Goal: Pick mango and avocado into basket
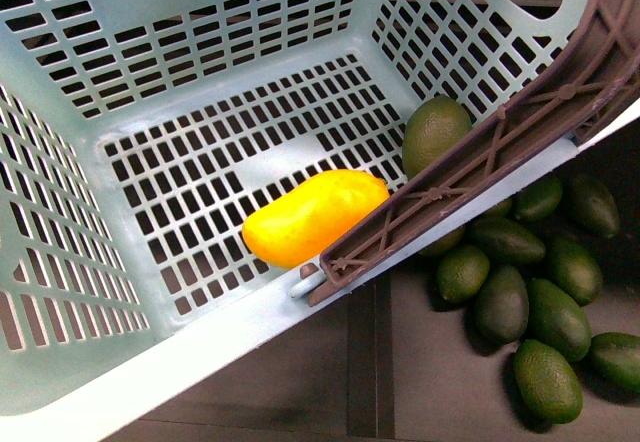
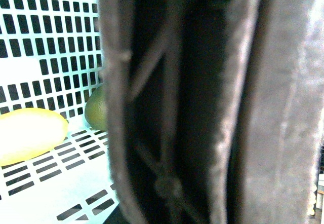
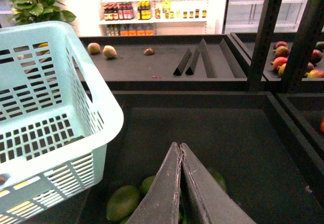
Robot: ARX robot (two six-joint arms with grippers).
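Note:
The light teal basket (image 1: 90, 382) fills the front view, tilted. On its slotted floor lies the yellow-orange mango (image 1: 313, 216), and a dark green avocado (image 1: 435, 132) rests in the corner beside it. The brown handle (image 1: 480, 162) crosses the rim at the right. In the left wrist view the handle (image 2: 202, 107) fills most of the picture, with my left gripper shut on it; the mango (image 2: 28, 133) and avocado (image 2: 96, 110) show behind it. My right gripper (image 3: 180, 148) is shut with nothing in it, above loose avocados, beside the basket (image 3: 76, 112).
Several more avocados (image 1: 530, 292) lie in a dark bin below the basket's right side. In the right wrist view, dark display bins (image 3: 202, 127) stretch ahead, with red and yellow fruit (image 3: 296, 62) at the far right and a shelf of bottles (image 3: 131, 11) behind.

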